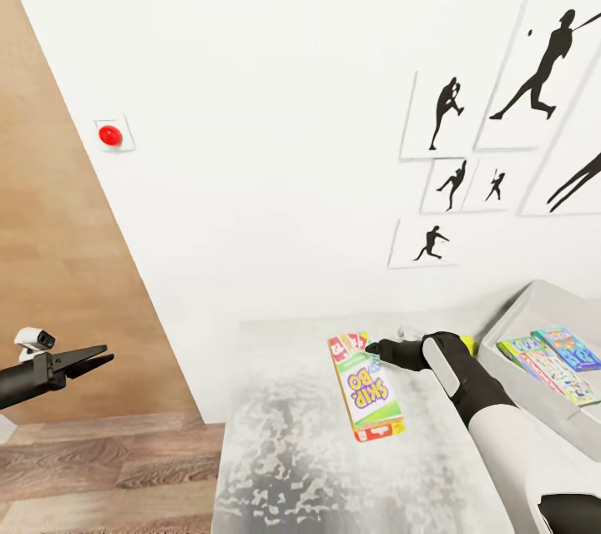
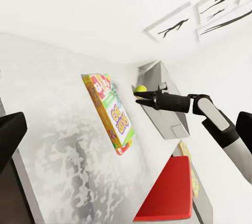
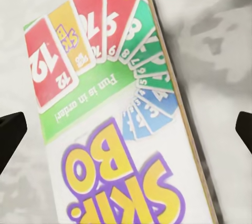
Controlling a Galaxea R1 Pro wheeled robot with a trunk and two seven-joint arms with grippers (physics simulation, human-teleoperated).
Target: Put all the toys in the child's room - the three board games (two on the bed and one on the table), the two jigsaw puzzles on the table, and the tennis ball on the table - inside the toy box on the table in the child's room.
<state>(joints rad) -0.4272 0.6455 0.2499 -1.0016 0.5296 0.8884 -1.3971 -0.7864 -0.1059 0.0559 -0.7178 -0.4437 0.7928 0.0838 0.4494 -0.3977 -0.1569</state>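
Looking down from the head camera, the right gripper (image 1: 373, 347) hangs just over the far end of a Skip-Bo game box (image 1: 366, 386) lying flat on the mottled grey tabletop (image 1: 284, 450); its fingers look nearly together here, though the dark tips blur into one shape. Behind the forearm a sliver of the tennis ball (image 1: 469, 343) peeks out, mostly hidden. At the right the toy box (image 1: 522, 313) is cut off by the frame edge, with two colourful board games (image 1: 551, 363) lying inside it. The left gripper (image 1: 88, 360) hovers off the tabletop over the wood floor (image 1: 100, 467), fingers wide open, holding nothing. From the left wrist camera, the right gripper (image 2: 138, 98) shows its fingers slightly parted beside the game box (image 2: 111, 112), the ball (image 2: 140, 89) just behind it. From the right wrist camera, the game box (image 3: 113, 113) lies close under the lens, with the fingertips (image 3: 10, 134) set wide at either edge, apart and clear of it.
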